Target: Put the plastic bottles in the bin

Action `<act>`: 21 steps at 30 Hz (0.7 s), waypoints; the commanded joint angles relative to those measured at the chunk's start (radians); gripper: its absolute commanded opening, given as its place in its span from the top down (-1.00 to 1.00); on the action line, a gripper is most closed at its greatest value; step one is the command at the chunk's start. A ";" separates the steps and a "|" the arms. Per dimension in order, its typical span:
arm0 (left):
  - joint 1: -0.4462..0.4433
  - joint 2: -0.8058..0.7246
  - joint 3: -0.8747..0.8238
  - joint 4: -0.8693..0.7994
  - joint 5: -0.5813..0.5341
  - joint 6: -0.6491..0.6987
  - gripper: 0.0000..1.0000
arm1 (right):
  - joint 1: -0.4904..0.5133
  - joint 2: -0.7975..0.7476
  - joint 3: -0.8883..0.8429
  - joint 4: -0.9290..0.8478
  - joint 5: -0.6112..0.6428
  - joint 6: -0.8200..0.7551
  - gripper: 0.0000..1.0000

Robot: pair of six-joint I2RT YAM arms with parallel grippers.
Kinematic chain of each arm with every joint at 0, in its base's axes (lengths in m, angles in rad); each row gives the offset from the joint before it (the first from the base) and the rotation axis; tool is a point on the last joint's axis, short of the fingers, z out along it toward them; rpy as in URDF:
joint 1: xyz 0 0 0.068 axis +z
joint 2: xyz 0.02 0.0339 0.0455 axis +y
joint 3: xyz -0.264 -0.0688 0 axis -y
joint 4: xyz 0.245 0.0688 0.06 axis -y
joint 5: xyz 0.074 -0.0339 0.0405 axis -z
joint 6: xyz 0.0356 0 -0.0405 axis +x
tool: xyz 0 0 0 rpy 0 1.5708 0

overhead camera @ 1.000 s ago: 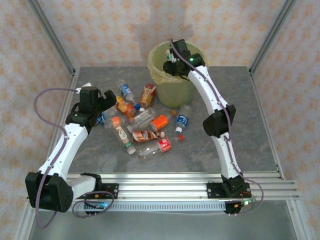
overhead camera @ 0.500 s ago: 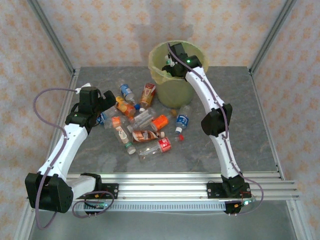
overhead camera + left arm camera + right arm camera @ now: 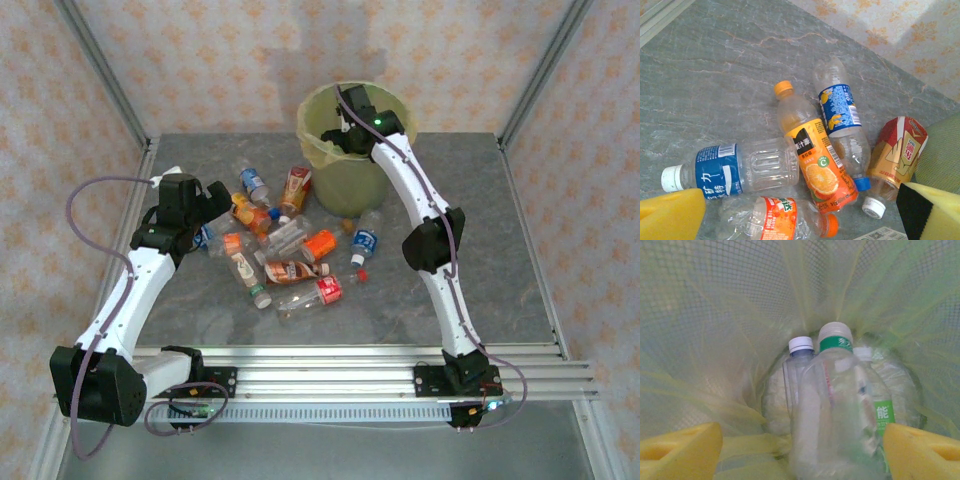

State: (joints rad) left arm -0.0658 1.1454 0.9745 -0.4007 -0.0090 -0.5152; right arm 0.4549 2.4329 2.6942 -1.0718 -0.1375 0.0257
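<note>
In the top external view the bin (image 3: 352,185) stands at the far side of the table (image 3: 500,250), toward the back wall. The right gripper (image 3: 342,136) is down inside its mouth, the arm stretched far forward. The plastic bottles (image 3: 296,272) lie scattered on the table left of and in front of the bin, most in a loose cluster. One blue-labelled bottle (image 3: 366,238) lies apart, near the bin's foot. The left gripper (image 3: 207,212) hangs at the cluster's left edge; from here its jaws cannot be read.

In the left wrist view the left gripper's yellow pads (image 3: 671,215) sit at the bottom corners, set wide apart, gripping nothing. Between and beyond them lie five bottles. An orange-juice bottle (image 3: 814,162) with an orange cap lies in the middle. A white-capped bottle (image 3: 735,171) with a blue label lies to its left, touching it. A blue-capped bottle (image 3: 842,116) rests along its right side, and a red-and-gold bottle (image 3: 896,152) lies further right. An orange-labelled bottle (image 3: 784,220) lies nearest the pads. A green sliver of the bin shows at the right edge.

In the right wrist view the right gripper's jaws stand wide apart inside the bagged bin. A green-labelled bottle (image 3: 840,410) is between the pads, close by the right one and clear of the left (whether it touches the right pad is unclear). A second bottle (image 3: 801,351), white-capped, lies behind it.
</note>
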 commanded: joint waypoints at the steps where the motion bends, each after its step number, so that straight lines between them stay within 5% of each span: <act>1: -0.008 -0.029 0.031 -0.022 -0.037 0.024 -1.00 | -0.005 -0.098 0.051 -0.036 0.034 0.024 -0.68; 21: -0.008 -0.041 0.034 -0.028 -0.039 0.028 -1.00 | -0.005 -0.349 -0.019 -0.125 0.057 0.057 -0.71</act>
State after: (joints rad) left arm -0.0658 1.1320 0.9756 -0.4053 -0.0166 -0.4995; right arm 0.4549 2.1490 2.7022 -1.1481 -0.0937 0.0666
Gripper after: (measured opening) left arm 0.999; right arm 0.854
